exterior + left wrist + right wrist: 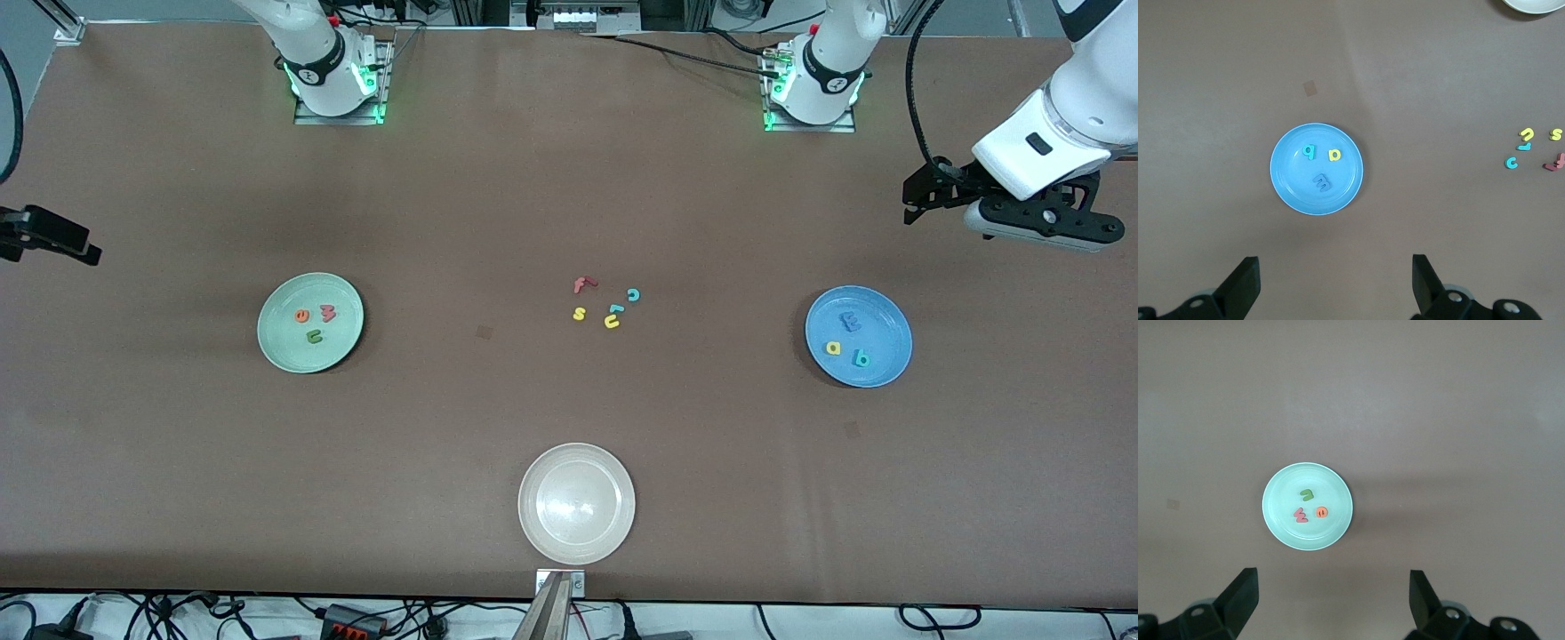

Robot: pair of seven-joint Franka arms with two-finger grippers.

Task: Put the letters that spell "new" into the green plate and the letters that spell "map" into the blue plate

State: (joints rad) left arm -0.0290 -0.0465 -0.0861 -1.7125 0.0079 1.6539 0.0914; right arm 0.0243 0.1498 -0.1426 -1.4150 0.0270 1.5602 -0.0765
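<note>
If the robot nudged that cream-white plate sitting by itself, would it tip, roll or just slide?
The cream-white plate would most likely slide: it looks wide and shallow and lies flat on the brown table, so tipping seems unlikely. Its glossy sheen suggests a hard, stiff surface, possibly slippery for fingers pinching the rim. It holds nothing, so it is probably light and could skid easily.

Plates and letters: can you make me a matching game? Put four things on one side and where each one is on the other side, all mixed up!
Things:
1. orange "e"
2. yellow "a"
3. red "f"
4. cream-white plate

Places:
A. on the bare table, between the two coloured plates
B. in the green plate
C. nearest the front camera, nothing in it
D. in the blue plate

Pairs: 1-B, 2-D, 3-A, 4-C
</note>
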